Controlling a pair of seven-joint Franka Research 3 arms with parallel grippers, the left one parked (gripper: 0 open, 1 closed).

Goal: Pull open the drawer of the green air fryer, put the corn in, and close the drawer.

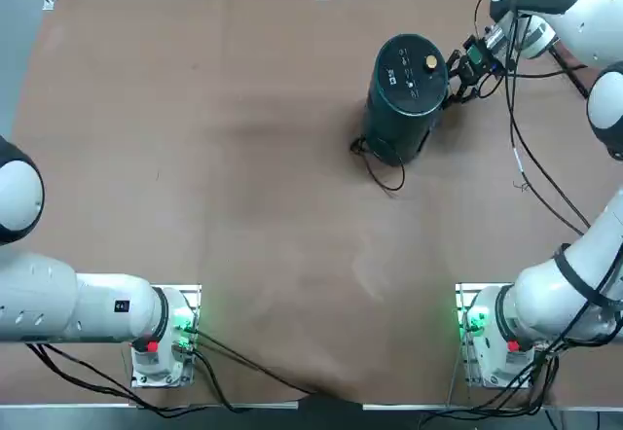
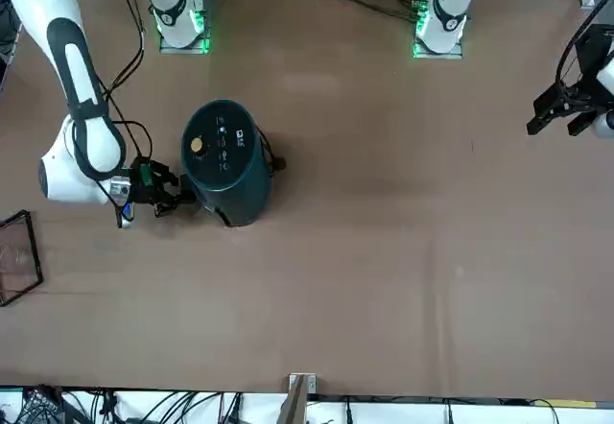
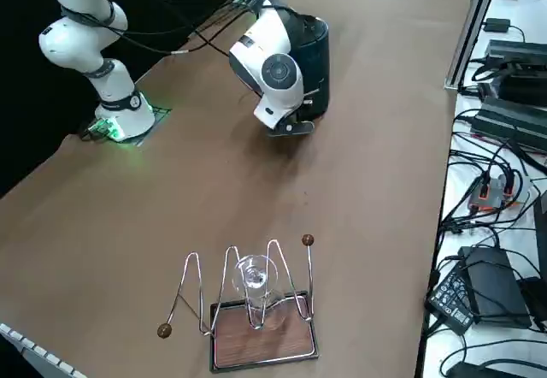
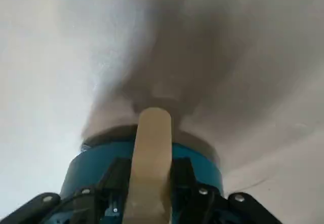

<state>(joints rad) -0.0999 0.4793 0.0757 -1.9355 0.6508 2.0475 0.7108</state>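
Jaws of the right gripper (image 4: 151,176), closed on a tan handle (image 4: 152,148) against the fryer's teal wall. Green air fryer (image 1: 408,99): one, upright, upper right of the overhead frame, left of centre in the front view. Hazards, as judged: a pull off the drawer's line could drag or turn the whole body, nothing else bracing it; a lifting pull could tip it; a shallow pinch could slip off the smooth handle; a sliding base could snag its cord (image 1: 387,177). Hidden or doubtful: corn — in no view, whereabouts unknown; drawer seam — not made out, so seated or slightly out cannot be told; handle's root — lost between the dark fingers (image 4: 183,176); gripper, right side view — mostly masked by the arm (image 3: 278,70).
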